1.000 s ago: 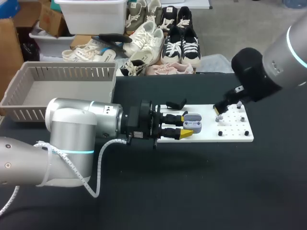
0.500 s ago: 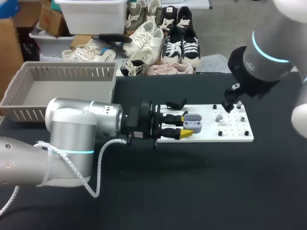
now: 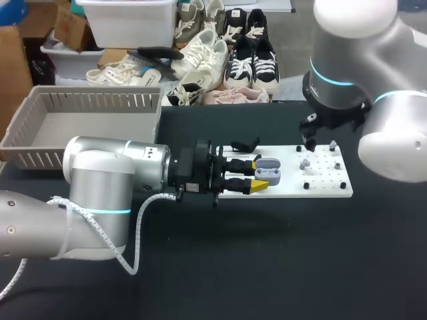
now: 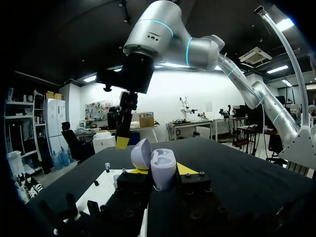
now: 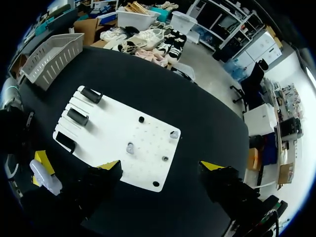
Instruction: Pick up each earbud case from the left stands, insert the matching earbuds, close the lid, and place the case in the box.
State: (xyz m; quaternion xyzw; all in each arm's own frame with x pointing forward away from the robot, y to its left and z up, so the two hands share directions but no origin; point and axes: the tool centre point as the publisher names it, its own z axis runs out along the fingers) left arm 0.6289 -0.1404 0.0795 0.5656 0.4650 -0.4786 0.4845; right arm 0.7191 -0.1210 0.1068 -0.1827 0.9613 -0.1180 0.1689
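Note:
An open lavender-grey earbud case (image 3: 269,171) (image 4: 159,167) (image 5: 45,178) is held over the left part of the white board (image 3: 288,189) (image 5: 109,129). My left gripper (image 3: 260,175) (image 4: 160,170) is shut on it from both sides, with the lid standing up. Small grey earbuds (image 3: 305,162) (image 5: 130,147) sit on the board's peg area. My right gripper (image 3: 309,143) (image 5: 161,166) hangs open high above those pegs with nothing between its fingers; its yellow fingertip (image 4: 122,142) shows ahead of the case in the left wrist view.
Black stands (image 5: 78,117) (image 3: 244,145) line the board's left side. A grey slatted box (image 3: 100,101) (image 5: 52,57) stands at the table's back left. Black pegs (image 3: 307,186) dot the board's right half.
My right arm has swung in from the right and turned, bringing its gripper a little left above the pegs. The left arm and the case have not moved.

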